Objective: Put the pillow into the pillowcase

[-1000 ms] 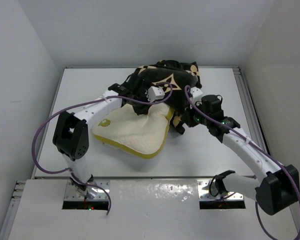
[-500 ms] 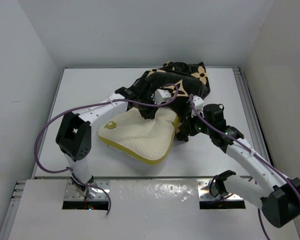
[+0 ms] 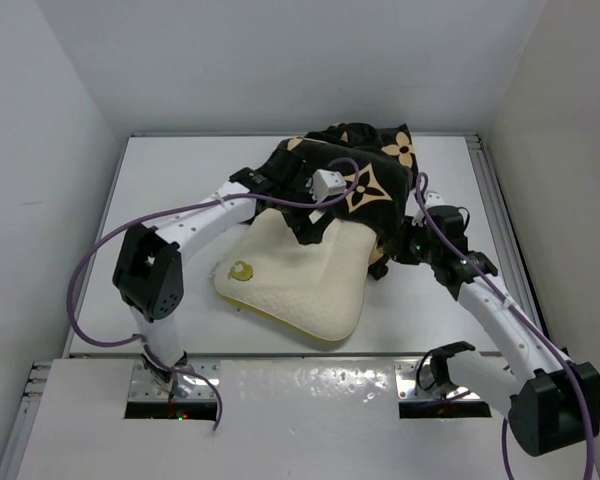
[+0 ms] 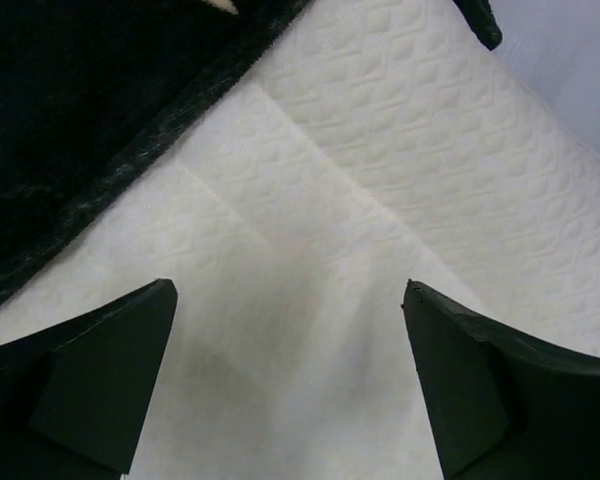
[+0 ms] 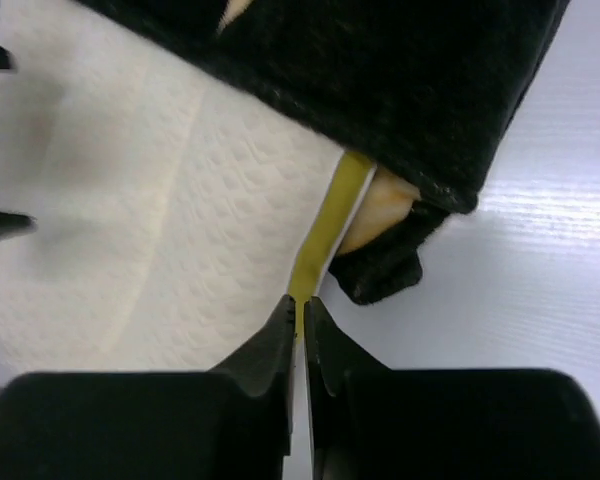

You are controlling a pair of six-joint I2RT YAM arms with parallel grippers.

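The cream pillow (image 3: 300,290) lies mid-table with its gold emblem (image 3: 241,270) facing up. Its far end is tucked under the black flower-printed pillowcase (image 3: 360,175). My left gripper (image 3: 313,224) hangs just above the pillow at the pillowcase's opening. In the left wrist view the left gripper (image 4: 288,292) stands wide open over the pillow's quilted surface (image 4: 380,180), with the pillowcase hem (image 4: 70,100) at upper left. My right gripper (image 3: 387,254) is at the pillow's right edge. The right wrist view shows the right gripper (image 5: 300,302) shut on the pillow's mustard-yellow side band (image 5: 330,220), just below the pillowcase (image 5: 380,70).
The white table (image 3: 170,180) is boxed in by pale walls on the left, back and right. A metal rail (image 3: 495,200) runs along its right side. Purple cables loop off both arms. A loose corner of the pillowcase (image 5: 380,275) lies on the table beside the right fingers.
The left gripper has opened and let go. The pillow has slid right and toward the near edge. The right gripper moved right, opened briefly and shut again on the yellow band.
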